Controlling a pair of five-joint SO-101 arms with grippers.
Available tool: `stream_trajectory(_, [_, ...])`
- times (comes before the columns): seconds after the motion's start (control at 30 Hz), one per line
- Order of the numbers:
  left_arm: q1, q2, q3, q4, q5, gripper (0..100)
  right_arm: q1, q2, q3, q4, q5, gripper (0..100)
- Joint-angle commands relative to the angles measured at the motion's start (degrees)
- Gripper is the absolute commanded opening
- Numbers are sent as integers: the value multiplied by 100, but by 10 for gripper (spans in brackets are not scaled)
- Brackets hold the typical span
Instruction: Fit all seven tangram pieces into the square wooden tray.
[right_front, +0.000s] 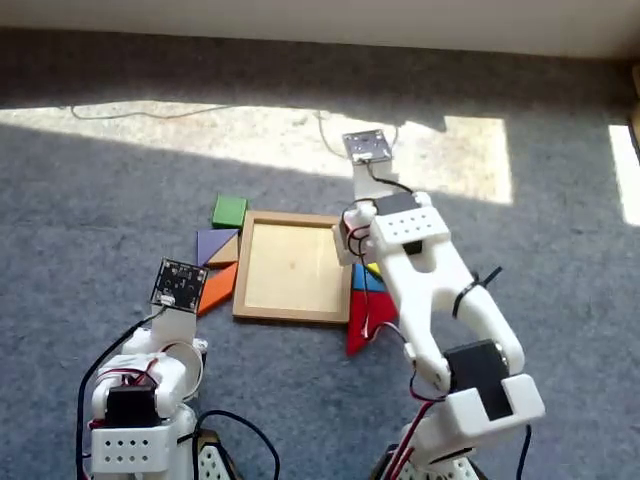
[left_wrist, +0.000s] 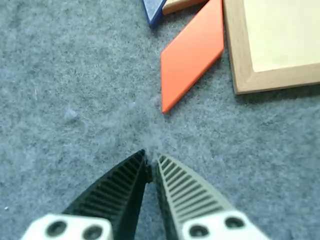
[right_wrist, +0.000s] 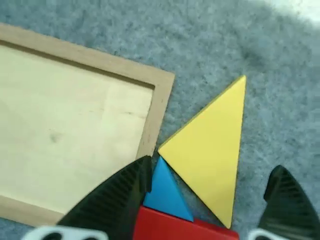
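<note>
Lying flat on grey carpet (right_front: 100, 220), the square wooden tray (right_front: 290, 265) has a raised rim and a pale floor, bare where visible. Outside it (high view) sit a green square (right_front: 229, 211) at 10 o'clock, a purple triangle (right_front: 211, 244) at 9 and an orange parallelogram (right_front: 218, 288) at 8, just beside the rim. A yellow triangle (right_wrist: 212, 150), blue triangle (right_wrist: 165, 192) and red triangle (right_front: 365, 330) cluster at 4 o'clock.

Right gripper (right_wrist: 211, 170): jaws wide apart over the blue and yellow pieces, gripping nothing.

Left gripper (left_wrist: 150, 160): jaws pressed together on nothing, above carpet near the parallelogram's tip.
</note>
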Motion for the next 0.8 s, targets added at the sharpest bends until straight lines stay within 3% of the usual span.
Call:
stream_trajectory(0.0, [-31,-198,110,18,-35,7,-31,92,-444,-101,79,348])
stream_trajectory(0.77, [-31,-198,110,18,-35,7,558,971,-505,-576,360,346])
